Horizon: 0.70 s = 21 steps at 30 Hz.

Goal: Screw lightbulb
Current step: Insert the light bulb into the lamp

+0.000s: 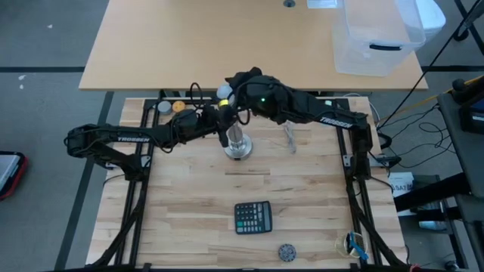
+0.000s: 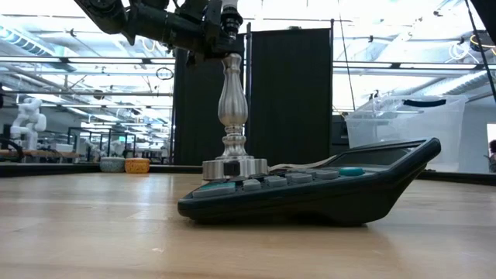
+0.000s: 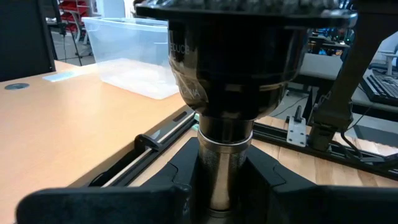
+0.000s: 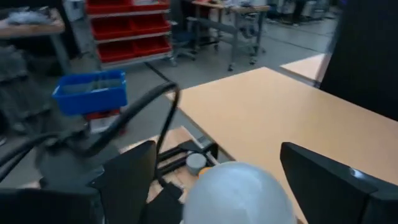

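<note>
Your right gripper [image 4: 214, 171] has its jaws wide apart, one dark finger on each side of the lightbulb [image 4: 236, 193], and neither finger seems to touch the white glass. Your left gripper [image 3: 217, 193] has its jaws pressed together on the neck of the silver stand [image 3: 225, 152], just under the dark socket cup, so it is holding the stand steady. Now for how far along you are. In the view from above, the bulb [image 1: 224, 93] shows as a small white dot a little above the middle of the picture, right over the top of the stand [image 1: 237, 143], where both arms meet. In the view from table height, the stand [image 2: 232, 116] is upright behind the calculator [image 2: 310, 190], and the grippers crowd around its top at the upper edge of the picture, so you cannot see the bulb's screw end there. It looks like the bulb is already sitting in the socket, because it stays up with the right fingers off it. You cannot tell from these pictures if it is screwed in all the way or only partly. If it is still loose, you would need to close the right fingers on the glass and turn some more. Keep the left grip firm so the stand does not tip.
</note>
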Each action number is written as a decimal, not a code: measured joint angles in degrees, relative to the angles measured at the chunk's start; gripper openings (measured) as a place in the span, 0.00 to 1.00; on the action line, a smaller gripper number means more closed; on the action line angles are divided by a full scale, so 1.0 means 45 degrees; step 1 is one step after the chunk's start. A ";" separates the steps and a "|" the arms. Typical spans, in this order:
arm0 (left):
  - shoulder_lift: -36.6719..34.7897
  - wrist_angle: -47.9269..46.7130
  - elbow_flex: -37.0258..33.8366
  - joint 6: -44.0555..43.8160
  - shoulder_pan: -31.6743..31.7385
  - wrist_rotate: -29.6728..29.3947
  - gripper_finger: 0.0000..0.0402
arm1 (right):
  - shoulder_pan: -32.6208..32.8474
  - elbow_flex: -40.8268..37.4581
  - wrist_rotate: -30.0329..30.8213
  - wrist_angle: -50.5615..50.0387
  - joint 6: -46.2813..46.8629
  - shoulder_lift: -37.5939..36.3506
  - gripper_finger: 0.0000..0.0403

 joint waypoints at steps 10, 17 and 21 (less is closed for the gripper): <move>0.0000 0.0005 0.0000 -0.0010 0.0000 0.0152 0.18 | -0.1054 -0.0005 -0.3408 -0.0077 -0.2318 -0.0568 0.88; 0.0000 0.0005 0.0000 0.0000 -0.0005 0.0542 0.18 | -0.2795 -0.0010 -0.7633 -0.0635 -0.2826 -0.0908 0.88; 0.0000 0.0005 0.0000 0.0024 -0.0005 0.0669 0.18 | -0.3775 -0.0010 -1.0949 -0.0764 -0.2787 -0.0893 0.88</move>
